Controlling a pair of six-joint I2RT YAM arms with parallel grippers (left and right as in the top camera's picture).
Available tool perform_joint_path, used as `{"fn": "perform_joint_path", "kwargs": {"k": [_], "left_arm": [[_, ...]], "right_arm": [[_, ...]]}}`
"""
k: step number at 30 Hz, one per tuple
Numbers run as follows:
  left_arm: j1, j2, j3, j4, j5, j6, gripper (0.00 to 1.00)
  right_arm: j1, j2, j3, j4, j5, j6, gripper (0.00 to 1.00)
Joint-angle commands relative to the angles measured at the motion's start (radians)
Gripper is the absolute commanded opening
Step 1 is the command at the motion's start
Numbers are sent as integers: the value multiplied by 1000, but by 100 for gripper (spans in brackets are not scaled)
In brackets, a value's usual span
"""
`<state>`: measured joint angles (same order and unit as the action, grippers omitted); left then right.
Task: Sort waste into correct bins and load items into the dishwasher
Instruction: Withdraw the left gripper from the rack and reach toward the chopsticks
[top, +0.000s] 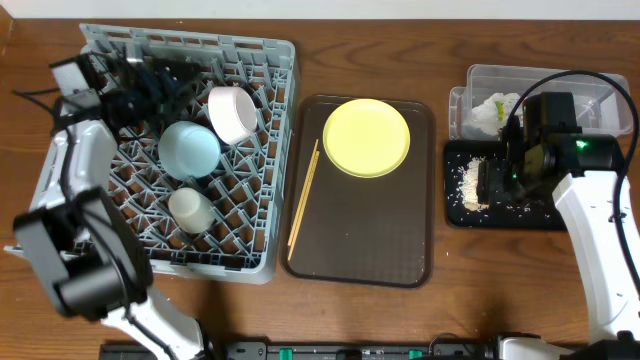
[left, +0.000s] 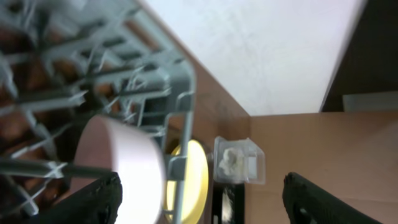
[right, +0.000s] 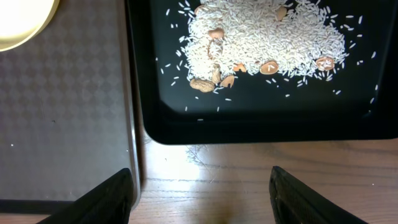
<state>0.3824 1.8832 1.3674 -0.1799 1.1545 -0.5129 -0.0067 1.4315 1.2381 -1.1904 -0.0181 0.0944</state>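
Overhead: shows grey dish rack (top: 283, 130) at left, holding cream-white bowl (top: 232, 113), light blue bowl (top: 189, 149) and small white cup (top: 190, 209) among the pegs. Places yellow plate (top: 367, 137) at far end of brown tray (top: 370, 230), chopsticks (top: 303, 200) along that tray's left edge. Puts wrapper (top: 492, 110) in clear tub (top: 600, 85) at far right, rice scraps (top: 471, 187) in black tray (top: 500, 215) just in front of it. Finds left gripper (top: 150, 85) over rack's far-left corner, right gripper (top: 495, 180) over black tray; can't tell spread from here.

Left wrist: shows fingers (left: 99, 199) wide apart, gripping nothing. Catches cream-white bowl on its side by rack wall, yellow plate and clear tub beyond.

Right wrist: shows fingers (right: 106, 199) spread wide, nothing between, above black tray's near edge. Has rice scraps with brown bits inside, brown tray just beside.
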Motion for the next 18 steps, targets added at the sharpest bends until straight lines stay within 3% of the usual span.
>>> {"fn": "perform_joint_path", "kwargs": {"k": [1,4,8,13,18], "left_arm": [[-5,-155,4,-52,-103,89,86],[-34,-245,4,-156,-164,159,87],[-123,-351,4,-361,-357,256,88],[-336,-420,4,-596,-695,292,91],[-615,-413,-13,-718,-910,287,93]], "right_arm": [[-6,-13,16,-3,10,-10,68],[-6,-13,16,-2,10,-10,69],[-6,-13,16,-2,10,-10,69],[-6,-13,16,1,10,-10,69],[-6,-13,16,3,10,-10,69]]}}
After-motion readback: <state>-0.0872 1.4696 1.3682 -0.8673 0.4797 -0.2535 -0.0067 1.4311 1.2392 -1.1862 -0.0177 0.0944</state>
